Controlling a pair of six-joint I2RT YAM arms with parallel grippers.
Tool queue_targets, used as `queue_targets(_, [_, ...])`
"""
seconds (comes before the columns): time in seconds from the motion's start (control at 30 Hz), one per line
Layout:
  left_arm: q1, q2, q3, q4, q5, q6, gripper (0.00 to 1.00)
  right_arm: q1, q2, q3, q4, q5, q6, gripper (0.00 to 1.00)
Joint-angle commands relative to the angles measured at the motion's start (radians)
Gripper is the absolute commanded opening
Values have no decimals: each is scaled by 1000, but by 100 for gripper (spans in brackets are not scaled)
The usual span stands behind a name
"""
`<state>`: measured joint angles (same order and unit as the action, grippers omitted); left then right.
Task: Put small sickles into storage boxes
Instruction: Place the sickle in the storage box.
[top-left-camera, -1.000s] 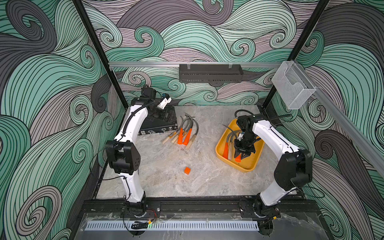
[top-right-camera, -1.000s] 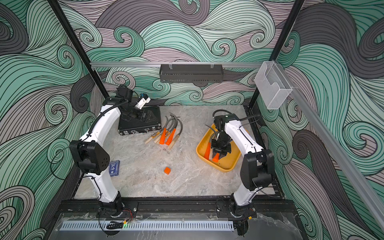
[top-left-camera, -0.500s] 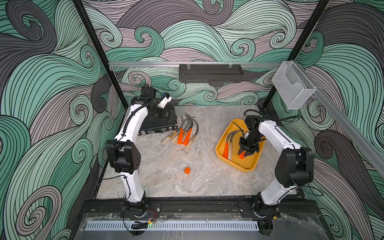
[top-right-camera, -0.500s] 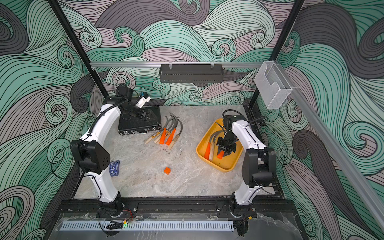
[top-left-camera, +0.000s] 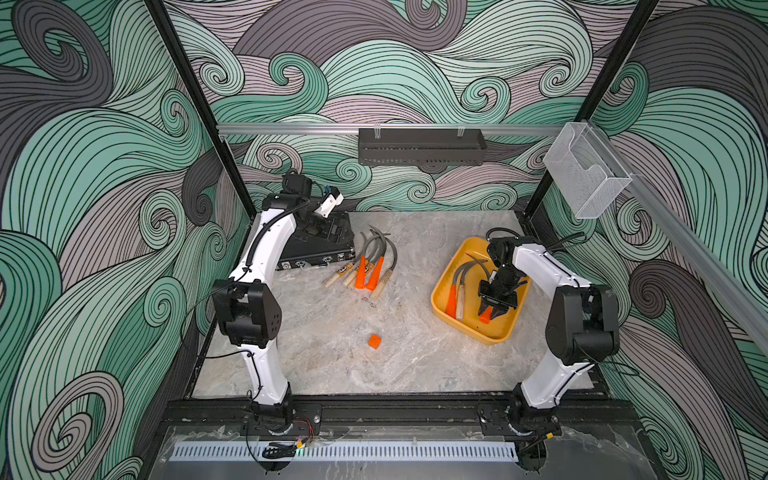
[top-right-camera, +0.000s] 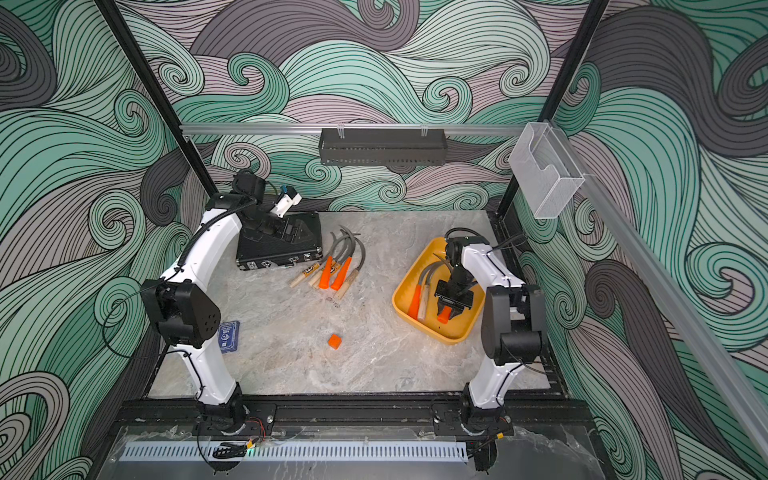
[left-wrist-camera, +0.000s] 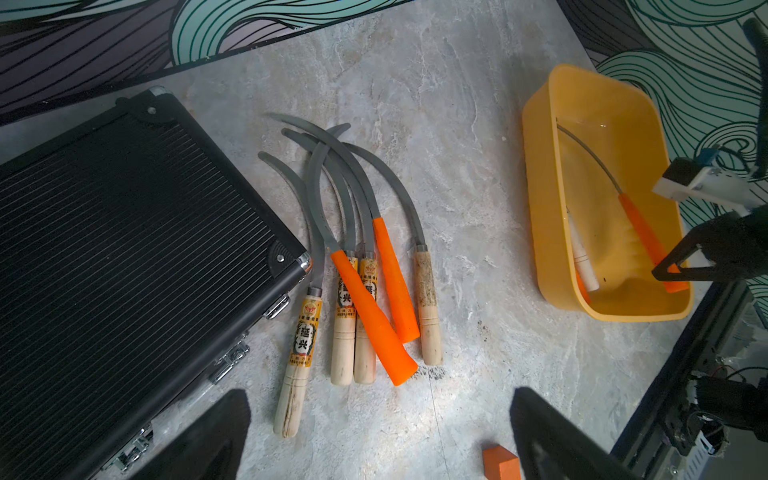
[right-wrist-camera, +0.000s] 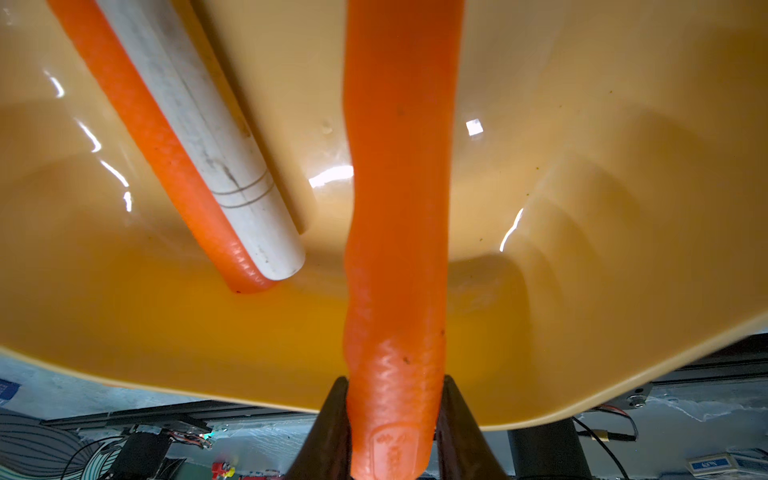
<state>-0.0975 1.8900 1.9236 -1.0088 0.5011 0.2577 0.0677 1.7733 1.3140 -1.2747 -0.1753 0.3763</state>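
Note:
My right gripper (top-left-camera: 492, 312) (right-wrist-camera: 392, 424) is shut on the orange handle of a small sickle (right-wrist-camera: 399, 208), low inside the yellow storage box (top-left-camera: 500, 330) (top-right-camera: 455, 332) at the right. Two more sickles lie in the box, one orange-handled (right-wrist-camera: 158, 145) and one pale-handled (right-wrist-camera: 216, 137). Several sickles (top-left-camera: 365, 266) (left-wrist-camera: 361, 270) lie piled on the table beside the black case. My left gripper (top-left-camera: 321, 227) (left-wrist-camera: 380, 449) hangs open and empty above the case's edge, short of the pile.
A black ribbed case (top-left-camera: 316, 249) (left-wrist-camera: 124, 249) lies at the back left, touching the pile. A small orange cube (top-left-camera: 374, 341) (left-wrist-camera: 500, 463) sits mid-table. A blue card pack (top-right-camera: 229, 336) lies by the left arm. A clear bin (top-left-camera: 582, 178) and a black shelf (top-left-camera: 419, 145) hang on the walls.
My right gripper has shifted a little right and toward the front inside the yellow box, still holding the orange-handled sickle. The left arm has stayed put.

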Motion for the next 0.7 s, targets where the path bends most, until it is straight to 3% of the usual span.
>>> queue_targets(0.0, [8, 7, -2, -6, 27, -8, 98, -5, 26, 8, 20, 29, -16, 0])
queue_targets(0.33, [10, 5, 2, -20, 14, 4, 98, -5, 65, 12, 44, 32, -18, 2])
queue_targets(0.67, [16, 8, 0, -18, 25, 7, 97, -5, 83, 7, 77, 29, -19, 14])
